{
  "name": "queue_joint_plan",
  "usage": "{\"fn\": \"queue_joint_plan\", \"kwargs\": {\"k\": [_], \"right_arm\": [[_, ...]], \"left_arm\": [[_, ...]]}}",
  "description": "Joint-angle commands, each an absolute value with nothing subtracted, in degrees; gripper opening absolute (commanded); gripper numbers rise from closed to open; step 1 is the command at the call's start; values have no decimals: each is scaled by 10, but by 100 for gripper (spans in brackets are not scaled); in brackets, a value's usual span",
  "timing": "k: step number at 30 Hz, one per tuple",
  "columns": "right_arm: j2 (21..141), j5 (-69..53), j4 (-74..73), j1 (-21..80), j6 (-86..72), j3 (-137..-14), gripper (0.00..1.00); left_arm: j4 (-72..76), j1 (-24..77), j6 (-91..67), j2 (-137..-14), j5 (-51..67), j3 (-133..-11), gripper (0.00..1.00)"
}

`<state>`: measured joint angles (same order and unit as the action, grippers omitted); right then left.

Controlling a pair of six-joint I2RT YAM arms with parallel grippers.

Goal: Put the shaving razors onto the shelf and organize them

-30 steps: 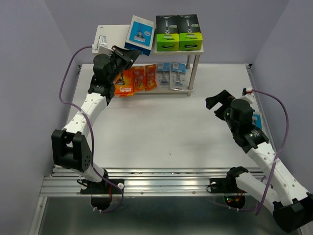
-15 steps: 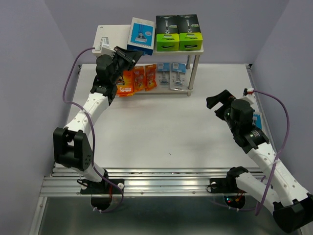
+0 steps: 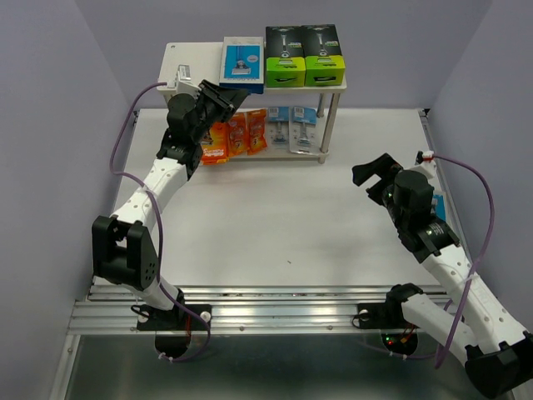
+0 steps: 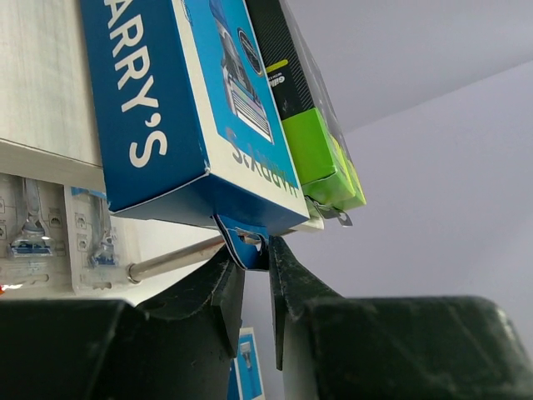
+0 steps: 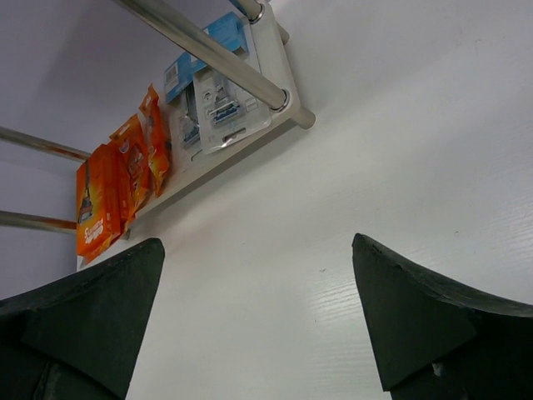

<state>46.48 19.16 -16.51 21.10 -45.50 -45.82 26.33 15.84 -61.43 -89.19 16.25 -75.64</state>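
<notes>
A blue razor box [image 3: 242,63] with a white panel lies flat on the shelf's [image 3: 191,60] top board, left of two black-and-green boxes [image 3: 303,55]. My left gripper [image 3: 229,98] is just below the box's near end. In the left wrist view the jaws [image 4: 256,250] stand slightly apart with the blue box's [image 4: 175,108] hang tab loose between their tips. Orange packs [image 3: 236,133] and light-blue blister cards [image 3: 293,125] stand on the lower board. My right gripper [image 3: 372,169] hovers wide open over the table, right of the shelf, holding nothing [image 5: 256,243].
Another blue razor pack [image 3: 437,205] lies at the table's right edge, partly hidden behind my right arm. The shelf's silver posts [image 3: 326,125] stand at the front right. The top board's left part, beside the blue box, is empty.
The blue box went from tilted to flat and square on the top board. My left jaws have parted a little around its tab. The right arm stayed still.
</notes>
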Motion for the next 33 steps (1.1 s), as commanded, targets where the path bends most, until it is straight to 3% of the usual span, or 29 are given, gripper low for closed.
{"fn": "queue_joint_plan", "kwargs": {"k": [1,33], "right_arm": [[456,207,-160,215,-461,-452,100],[462,208,-160,215,-463,-454,100]], "left_arm": [[288,163,-612,-889,172,-765,29],[267,162,-599,-925,183,-822,42]]}}
